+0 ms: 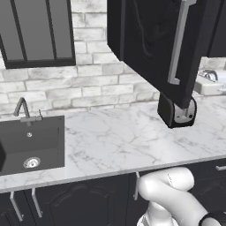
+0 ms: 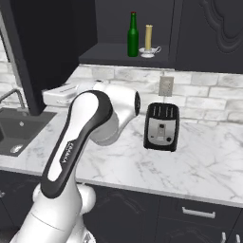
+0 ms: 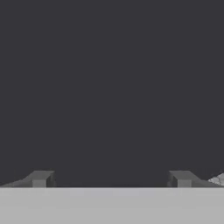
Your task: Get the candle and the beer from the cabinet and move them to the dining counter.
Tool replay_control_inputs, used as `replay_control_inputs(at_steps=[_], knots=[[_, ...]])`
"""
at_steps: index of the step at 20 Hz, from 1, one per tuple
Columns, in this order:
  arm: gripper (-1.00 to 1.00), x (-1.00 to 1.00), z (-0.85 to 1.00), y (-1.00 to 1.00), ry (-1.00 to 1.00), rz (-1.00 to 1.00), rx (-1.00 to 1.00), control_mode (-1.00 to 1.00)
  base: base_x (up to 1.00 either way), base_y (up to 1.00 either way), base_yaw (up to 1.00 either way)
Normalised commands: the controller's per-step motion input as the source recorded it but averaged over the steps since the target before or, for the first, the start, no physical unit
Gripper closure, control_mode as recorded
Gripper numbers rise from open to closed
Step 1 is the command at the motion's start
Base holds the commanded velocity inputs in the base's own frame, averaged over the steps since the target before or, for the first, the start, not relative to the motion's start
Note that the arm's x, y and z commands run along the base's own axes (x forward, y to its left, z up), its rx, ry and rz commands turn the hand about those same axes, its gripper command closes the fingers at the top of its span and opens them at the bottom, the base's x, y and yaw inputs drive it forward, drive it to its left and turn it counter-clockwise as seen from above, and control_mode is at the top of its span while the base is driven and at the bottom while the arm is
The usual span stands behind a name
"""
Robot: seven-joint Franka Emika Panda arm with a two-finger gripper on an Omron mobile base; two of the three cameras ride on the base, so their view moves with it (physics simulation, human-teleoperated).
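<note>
A black toaster stands upright on the marble counter, against the pale brick wall. A black sink with a grey faucet is set into the same counter, below a glass-fronted cabinet.

A kitchen: marble worktop with black sink, toaster, brick backsplash, black cabinets.

Beer and candle stand side by side in the cabinet, beer left. Toaster sits below on the worktop, sink far left; my view ahead shows probably the door.
</note>
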Motion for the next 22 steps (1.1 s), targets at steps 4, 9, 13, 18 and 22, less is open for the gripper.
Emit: replay_control_inputs(at_steps=[4, 9, 13, 18, 22], knots=[[-1.00, 0.07, -0.01, 0.98, -0.18, 0.00, 0.00, -1.00, 0.00, 0.00, 0.00], [-1.00, 0.00, 0.00, 0.91, -0.14, 0.00, 0.00, -1.00, 0.00, 0.00, 0.00], [-1.00, 0.00, 0.03, 0.81, 0.01, 0.00, 0.00, -1.00, 0.00, 0.00, 0.00], [-1.00, 0.06, 0.04, 0.64, 0.12, 0.00, 0.00, -1.00, 0.00, 0.00, 0.00], [-1.00, 0.18, 0.02, 0.30, 0.12, 0.00, 0.00, -1.00, 0.00, 0.00, 0.00]])
